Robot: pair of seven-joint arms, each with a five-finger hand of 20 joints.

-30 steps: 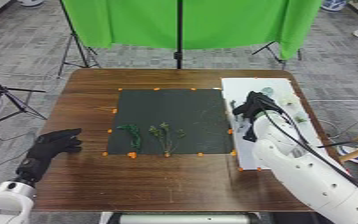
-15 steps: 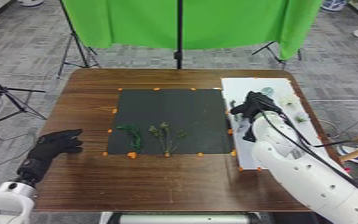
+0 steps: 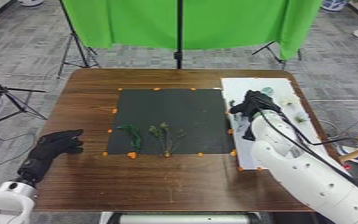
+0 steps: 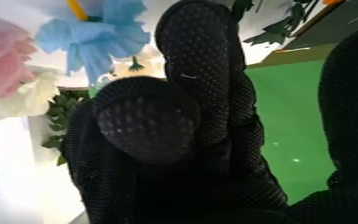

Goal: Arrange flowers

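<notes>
Fingers (image 4: 202, 60) of the robot's R hand (image 3: 255, 103) are loosely open, w/ at least one bent; no stem is seen in their grip. Close by in the R wrist view: blue flower (image 4: 113, 40), pink flower (image 4: 2, 60), cream flower (image 4: 33, 97) & dark leaves (image 4: 60, 122). The hand is over the white board (image 3: 251, 161), on its side nearer the black mat (image 3: 149, 107). On the mat lie a green sprig (image 3: 135, 139) & some thin stems (image 3: 166, 137), side by side, nr its near edge. L hand (image 3: 60, 142) is open, just beside the mat. Step in hand, prob.: picking the next piece for the arrangement, which looks approx. early. Next move calls for closing on one stem, w/o snagging neighbors, then a lift to the mat.
</notes>
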